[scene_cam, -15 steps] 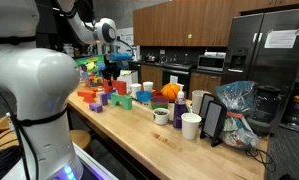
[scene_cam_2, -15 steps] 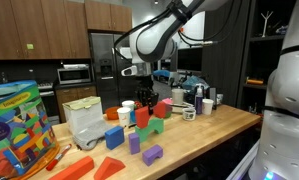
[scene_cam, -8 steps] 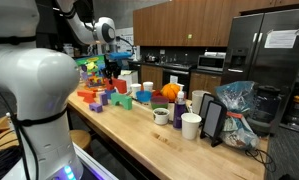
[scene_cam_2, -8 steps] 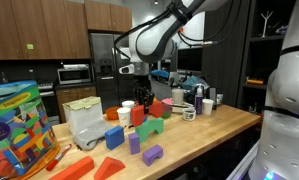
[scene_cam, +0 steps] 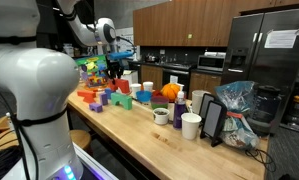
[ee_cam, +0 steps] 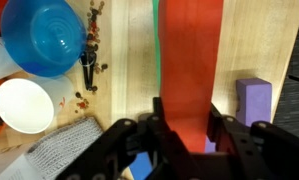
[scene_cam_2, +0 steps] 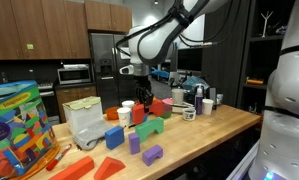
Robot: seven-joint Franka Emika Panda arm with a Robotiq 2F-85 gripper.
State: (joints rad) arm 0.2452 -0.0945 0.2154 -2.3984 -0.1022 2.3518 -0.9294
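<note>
Hanging above a cluster of coloured toy blocks [scene_cam: 101,97] near one end edge of the long wooden worktop [scene_cam: 139,135], the black two-finger gripper [scene_cam: 110,71] is too small in an exterior view for its grasp to be read.

In an exterior view from the opposite end, the gripper [scene_cam_2: 141,99] sits directly over a long red rectangular block [scene_cam_2: 138,114]. This block is upright among the others, beside a small green block [scene_cam_2: 155,126] and a white paper cup [scene_cam_2: 126,114], toward the worktop's back edge.

The wrist view settles it. The fingers [ee_cam: 218,125] are clamped on either side of the long red rectangular block [ee_cam: 189,70], and the gripper [ee_cam: 187,135] holds it near one end. A round blue plastic bowl [ee_cam: 44,38] and a purple cube [ee_cam: 254,100] lie on either side of it.

The step in hand looks like lifting or carrying this block. I cannot tell whether its underside touches the wood. Any placing would call for a free patch among the close neighbours and a straight, steady descent.
</note>
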